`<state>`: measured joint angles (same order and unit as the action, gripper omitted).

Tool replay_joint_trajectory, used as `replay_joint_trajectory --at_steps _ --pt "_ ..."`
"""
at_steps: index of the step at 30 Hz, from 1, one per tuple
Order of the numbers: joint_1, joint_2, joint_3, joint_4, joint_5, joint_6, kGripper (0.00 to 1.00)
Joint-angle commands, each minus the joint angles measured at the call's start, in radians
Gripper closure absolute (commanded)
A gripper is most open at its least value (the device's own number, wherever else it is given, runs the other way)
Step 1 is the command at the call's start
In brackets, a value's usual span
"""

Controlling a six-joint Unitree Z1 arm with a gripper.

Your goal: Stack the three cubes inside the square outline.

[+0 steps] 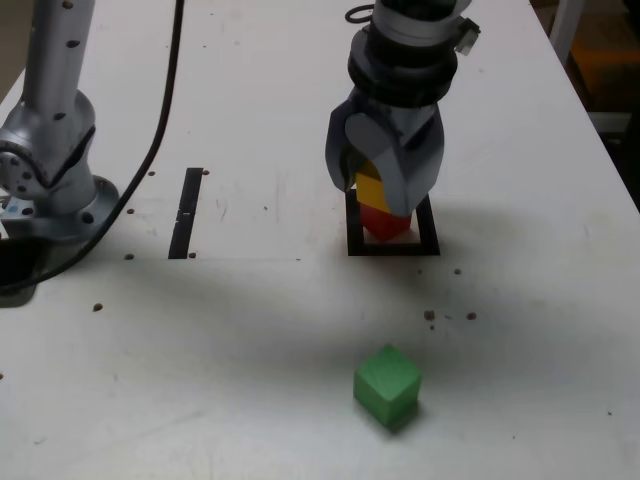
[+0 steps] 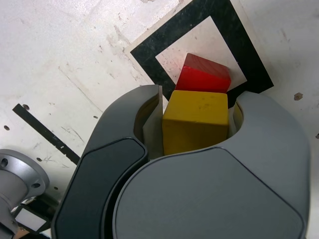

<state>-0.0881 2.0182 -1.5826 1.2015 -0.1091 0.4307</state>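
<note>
Jaws clamped on yellow cube point(image 2: 194, 119), held over red cube point(image 2: 203, 74) inside the square outline point(image 2: 149, 55); green cube point(image 1: 387, 384) apart on tabletop point(image 1: 250, 380); cubes probably light, rigid, matte; grip flat opposite faces.

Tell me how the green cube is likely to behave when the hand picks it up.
The green cube looks rigid, with flat faces and crisp edges, so it should probably hold its shape and not roll. Its matte surface suggests little slipping. It is small beside the hand, so likely light, though an off-centre pinch could twist it.
</note>
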Motion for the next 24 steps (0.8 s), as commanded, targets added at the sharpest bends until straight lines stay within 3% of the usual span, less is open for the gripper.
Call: replay_joint_trajectory --at_steps 1,14,24 --pt "0.003 0.005 0.0 0.0 0.001 0.002 0.76" --pt "0.009 0.013 0.01 0.004 0.001 0.002 0.5" --pt "0.01 0.016 0.007 -0.006 0.01 0.005 0.41"
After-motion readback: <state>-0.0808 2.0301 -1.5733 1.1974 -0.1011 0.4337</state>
